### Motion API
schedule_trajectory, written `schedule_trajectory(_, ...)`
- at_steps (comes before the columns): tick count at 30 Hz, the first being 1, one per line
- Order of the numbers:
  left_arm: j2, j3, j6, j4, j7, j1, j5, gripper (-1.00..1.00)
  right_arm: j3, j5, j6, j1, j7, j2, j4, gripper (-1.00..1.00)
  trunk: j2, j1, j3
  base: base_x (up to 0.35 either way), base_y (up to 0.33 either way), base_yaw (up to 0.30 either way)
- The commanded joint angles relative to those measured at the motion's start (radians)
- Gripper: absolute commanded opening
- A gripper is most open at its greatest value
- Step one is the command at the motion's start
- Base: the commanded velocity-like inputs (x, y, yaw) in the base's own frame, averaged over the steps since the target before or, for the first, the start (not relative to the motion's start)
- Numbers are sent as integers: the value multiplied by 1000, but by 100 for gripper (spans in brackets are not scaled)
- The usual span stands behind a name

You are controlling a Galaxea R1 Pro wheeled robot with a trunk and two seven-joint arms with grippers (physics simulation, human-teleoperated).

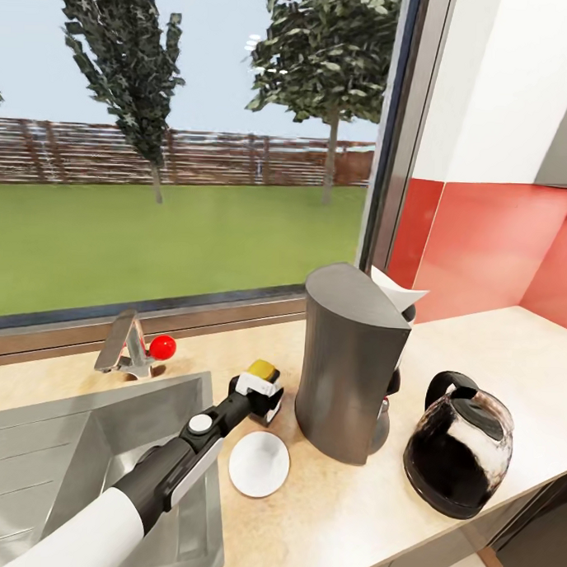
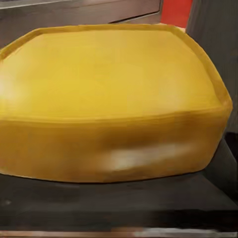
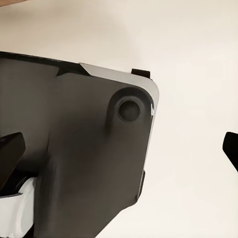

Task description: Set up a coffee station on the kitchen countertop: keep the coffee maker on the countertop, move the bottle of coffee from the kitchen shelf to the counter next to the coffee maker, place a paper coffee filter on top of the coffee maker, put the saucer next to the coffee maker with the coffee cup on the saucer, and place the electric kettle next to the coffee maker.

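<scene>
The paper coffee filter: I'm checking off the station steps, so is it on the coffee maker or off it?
On it: the white folded paper filter rests on the tall dark grey coffee maker's slanted top.

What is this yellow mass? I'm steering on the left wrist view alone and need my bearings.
Observer: That is the yellow cap of the bottle of coffee. The left gripper is at the bottle, right beside the coffee maker.
Operator: Anything else close by?
Observer: The saucer lies on the kitchen countertop just in front of the bottle, with no cup on it.
Operator: And the kettle?
Observer: The electric kettle stands on the coffee maker's other side.
</scene>
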Motion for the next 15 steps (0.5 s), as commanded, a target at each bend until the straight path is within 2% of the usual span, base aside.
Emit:
schedule_trajectory(1, 1, -3, 2, 0, -1, -2, 10, 100, -6, 8, -3, -1, 3, 0, 1, 100, -2, 0, -2, 0, 0, 0)
schedule_trajectory(15, 1, -2, 0, 1, -1, -1, 12, 100, -6, 8, -3, -1, 3, 0, 1, 100, -2, 0, -2, 0, 0, 0)
